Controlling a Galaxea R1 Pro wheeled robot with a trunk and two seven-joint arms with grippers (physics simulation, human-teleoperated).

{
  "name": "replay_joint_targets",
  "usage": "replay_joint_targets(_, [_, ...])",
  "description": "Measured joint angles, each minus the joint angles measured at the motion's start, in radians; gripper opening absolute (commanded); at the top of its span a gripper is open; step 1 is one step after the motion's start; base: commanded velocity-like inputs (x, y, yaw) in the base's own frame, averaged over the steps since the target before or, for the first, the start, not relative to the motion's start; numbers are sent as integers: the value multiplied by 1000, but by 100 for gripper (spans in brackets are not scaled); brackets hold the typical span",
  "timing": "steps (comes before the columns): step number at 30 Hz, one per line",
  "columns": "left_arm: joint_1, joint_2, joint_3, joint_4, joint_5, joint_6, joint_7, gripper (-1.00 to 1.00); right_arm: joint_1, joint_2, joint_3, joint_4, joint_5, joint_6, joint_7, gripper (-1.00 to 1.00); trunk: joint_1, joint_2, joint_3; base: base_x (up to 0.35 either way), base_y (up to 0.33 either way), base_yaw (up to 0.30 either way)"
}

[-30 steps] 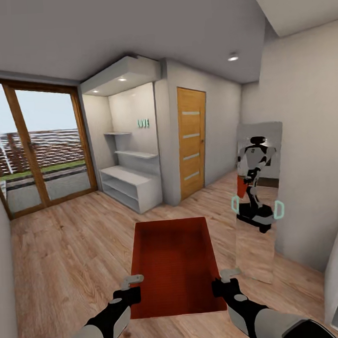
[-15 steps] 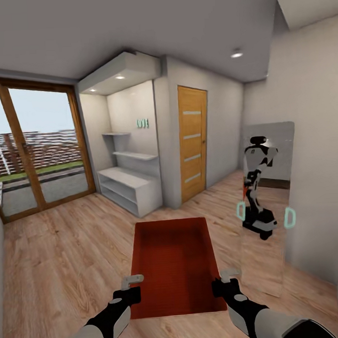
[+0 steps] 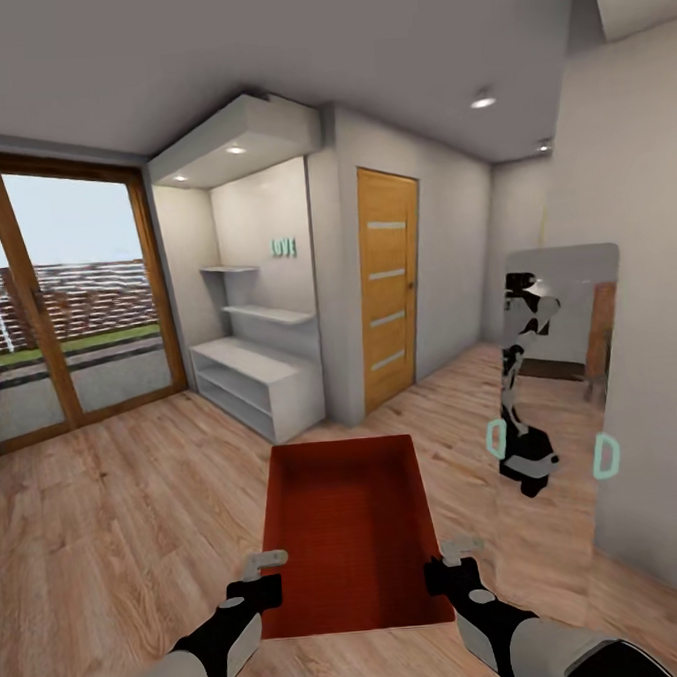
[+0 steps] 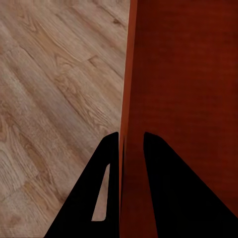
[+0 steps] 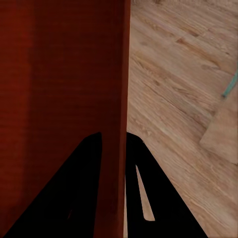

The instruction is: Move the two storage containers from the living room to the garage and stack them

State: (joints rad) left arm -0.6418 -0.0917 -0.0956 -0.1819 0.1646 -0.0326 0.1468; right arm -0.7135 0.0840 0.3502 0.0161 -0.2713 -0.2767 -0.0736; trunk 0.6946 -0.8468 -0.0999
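Note:
One orange-red storage container [image 3: 348, 533] hangs level in front of me above a light wood-plank floor, its ribbed inside facing up. My left gripper [image 3: 264, 568] is shut on its left wall, and the left wrist view has the thin wall [image 4: 130, 99] pinched between the two black fingers. My right gripper [image 3: 454, 555] is shut on the right wall [image 5: 121, 89] in the same way.
A wooden door [image 3: 390, 285] stands ahead, with white built-in shelves [image 3: 255, 369] to its left and glass patio doors [image 3: 66, 305] at far left. A tall mirror [image 3: 558, 405] leans on the right wall, reflecting the robot. Open plank floor [image 3: 119, 512] lies to the left.
The whole view has shifted: door, shelves and mirror sit differently in the picture and the mirror has slid right. Both grippers and the container keep the same place in the picture.

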Motion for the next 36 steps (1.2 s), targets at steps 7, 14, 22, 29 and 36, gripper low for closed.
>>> replay_joint_targets(7, [0,0,0,0,0,0,0,-100,0,0,0,0,0,0,0,-100,0,0,0,322,0,0])
replay_joint_targets(14, [0,0,0,0,0,0,0,-100,0,0,1,0,0,0,0,-100,0,0,0,322,0,0])
replay_joint_targets(22, [0,0,0,0,0,0,0,-100,0,0,0,0,0,0,0,-100,0,0,0,322,0,0])
replay_joint_targets(29, [0,0,1,0,0,0,0,-100,0,0,0,0,0,0,0,-100,0,0,0,322,0,0])
replay_joint_targets(36, [0,0,0,0,0,0,0,-100,0,0,-1,-1,1,0,0,-100,0,0,0,322,0,0])
